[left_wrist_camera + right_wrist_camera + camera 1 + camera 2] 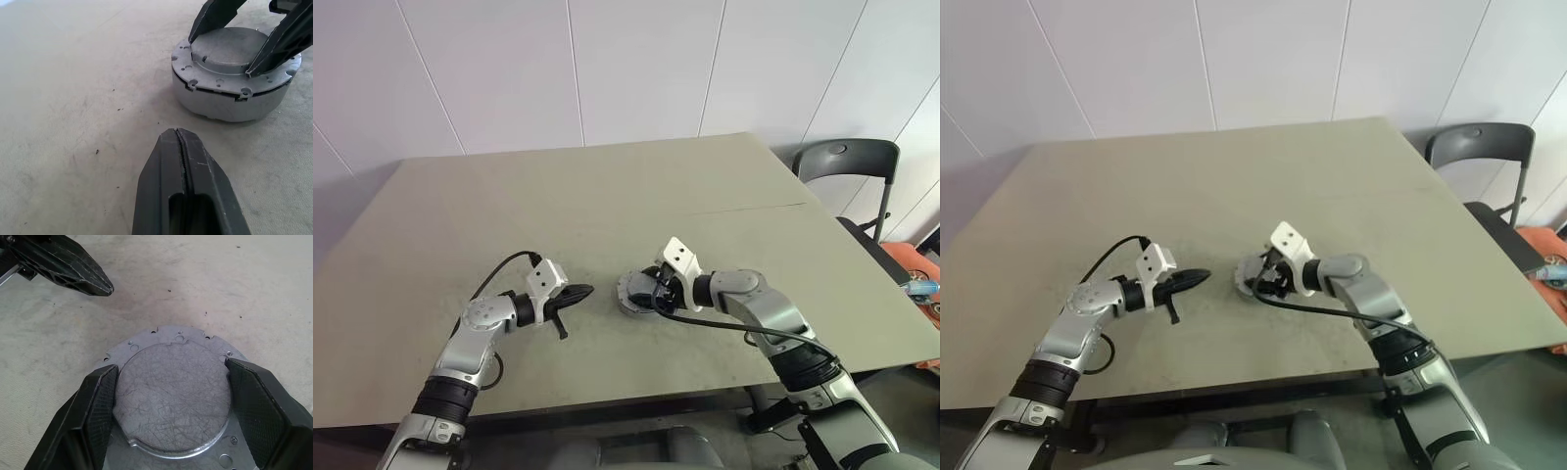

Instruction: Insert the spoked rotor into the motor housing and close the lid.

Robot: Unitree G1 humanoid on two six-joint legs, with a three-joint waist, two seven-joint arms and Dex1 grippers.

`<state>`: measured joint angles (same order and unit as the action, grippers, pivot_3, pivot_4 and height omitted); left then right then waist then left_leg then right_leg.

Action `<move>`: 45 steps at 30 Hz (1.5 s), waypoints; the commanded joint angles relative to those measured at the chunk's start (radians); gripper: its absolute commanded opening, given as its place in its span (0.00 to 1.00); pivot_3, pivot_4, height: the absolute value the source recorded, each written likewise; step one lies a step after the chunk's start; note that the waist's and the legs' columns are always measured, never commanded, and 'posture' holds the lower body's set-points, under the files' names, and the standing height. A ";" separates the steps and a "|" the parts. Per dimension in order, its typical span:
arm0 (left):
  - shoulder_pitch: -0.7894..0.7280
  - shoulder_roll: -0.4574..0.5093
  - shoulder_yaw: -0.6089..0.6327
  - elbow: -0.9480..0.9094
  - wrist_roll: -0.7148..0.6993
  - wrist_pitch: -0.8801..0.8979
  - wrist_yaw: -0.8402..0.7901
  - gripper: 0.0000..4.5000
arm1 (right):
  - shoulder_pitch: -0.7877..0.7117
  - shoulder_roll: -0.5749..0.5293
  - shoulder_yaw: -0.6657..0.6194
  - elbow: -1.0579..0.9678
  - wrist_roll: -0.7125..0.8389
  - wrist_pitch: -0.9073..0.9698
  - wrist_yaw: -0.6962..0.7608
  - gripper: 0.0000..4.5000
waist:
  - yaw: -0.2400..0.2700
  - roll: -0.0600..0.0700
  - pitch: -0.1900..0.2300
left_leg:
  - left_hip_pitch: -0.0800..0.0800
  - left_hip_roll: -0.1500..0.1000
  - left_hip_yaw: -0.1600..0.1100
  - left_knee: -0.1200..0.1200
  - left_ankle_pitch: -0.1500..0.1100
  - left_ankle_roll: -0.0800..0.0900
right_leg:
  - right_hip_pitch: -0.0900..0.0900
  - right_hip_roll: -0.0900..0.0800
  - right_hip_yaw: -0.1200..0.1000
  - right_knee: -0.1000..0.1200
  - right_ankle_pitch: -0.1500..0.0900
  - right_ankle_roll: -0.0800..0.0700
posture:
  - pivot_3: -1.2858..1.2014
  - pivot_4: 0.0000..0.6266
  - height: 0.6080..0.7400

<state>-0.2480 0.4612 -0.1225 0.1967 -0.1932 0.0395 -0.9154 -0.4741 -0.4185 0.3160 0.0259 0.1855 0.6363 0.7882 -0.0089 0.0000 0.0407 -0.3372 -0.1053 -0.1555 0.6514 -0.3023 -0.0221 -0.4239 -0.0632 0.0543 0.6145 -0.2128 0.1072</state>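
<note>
White panelled walls stand behind the broad grey-beige counter (607, 196), and a dark folding chair (847, 162) sits off its far right corner.

Near the front middle of the counter rests a round grey metal unit: the lid (173, 396), a scratched raised disc on a wider flange with small holes, sits on top of the motor housing (230, 105), whose pale side wall shows below the flange in the left wrist view. A thin dark seam runs between flange and wall (whether the lid is fully seated I cannot tell). Of the spoked rotor nothing can be made out with the lid on.

The right tool (171, 382) is over the unit, its two black fingers (95, 406) spread wide and standing either side of the raised disc, close against its edge; whether they press on it is unclear.

The left tool (183, 147) is well closed, fingers pressed together with nothing between them, and hangs just above the counter, near the unit on its left, pointing toward it.
</note>
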 commanded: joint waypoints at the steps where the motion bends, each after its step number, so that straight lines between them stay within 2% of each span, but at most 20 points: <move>1: -0.006 0.007 0.031 -0.037 -0.028 0.000 -0.007 0.00 | -0.018 0.012 -0.010 0.008 -0.019 -0.010 -0.020 0.70 | 0.000 0.000 0.000 | 0.000 0.000 0.000 0.000 0.000 0.000 | 0.000 0.000 0.000 0.000 0.000 0.000 | 0.52 0.00 1.00; 17: -0.001 -0.003 0.048 -0.036 -0.063 -0.002 -0.018 0.00 | 0.014 -0.003 0.043 0.031 -0.037 0.092 0.009 0.70 | 0.003 -0.001 -0.002 | 0.003 0.000 0.000 0.000 0.000 0.000 | 0.004 0.000 0.000 0.000 0.000 0.000 | 0.52 0.00 1.00; 24: -0.023 -0.031 0.037 -0.030 -0.062 0.020 -0.009 0.00 | 0.049 0.010 0.017 0.022 -0.026 0.005 0.001 0.70 | 0.005 -0.001 -0.002 | 0.011 0.000 0.000 -0.001 0.000 0.000 | 0.011 0.000 0.000 -0.002 0.000 0.000 | 0.52 0.00 1.00; 28: -0.038 -0.043 0.031 -0.019 -0.058 0.017 -0.010 0.00 | 0.066 0.009 0.005 0.040 -0.035 0.004 -0.011 0.70 | 0.007 -0.001 -0.002 | 0.016 0.000 -0.001 -0.003 -0.001 0.000 | 0.017 0.000 -0.001 -0.003 -0.004 0.006 | 0.52 0.00 1.00; 33: -0.071 -0.091 0.017 0.006 -0.066 0.014 -0.014 0.00 | 0.083 0.007 0.008 0.049 -0.028 0.006 0.007 0.70 | 0.021 -0.001 -0.002 | 0.017 0.000 -0.001 -0.002 -0.001 0.000 | 0.017 0.000 -0.001 -0.003 -0.004 0.006 | 0.52 0.00 1.00; 45: -0.202 -0.204 -0.026 0.173 -0.021 -0.005 -0.019 0.00 | 0.075 0.021 0.013 0.062 -0.038 0.002 0.001 0.70 | 0.021 -0.002 -0.003 | 0.017 0.000 -0.001 -0.002 -0.001 0.000 | 0.018 0.000 -0.001 -0.003 -0.004 0.006 | 0.52 0.00 1.00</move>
<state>-0.4201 0.2592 -0.1466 0.3697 -0.2247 0.0502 -0.9336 -0.4213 -0.4009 0.2890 0.0460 0.1649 0.6117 0.7810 0.0121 -0.0018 0.0379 -0.3199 -0.1051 -0.1563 0.6490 -0.3028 -0.0218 -0.4059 -0.0630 0.0534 0.6115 -0.2167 0.1128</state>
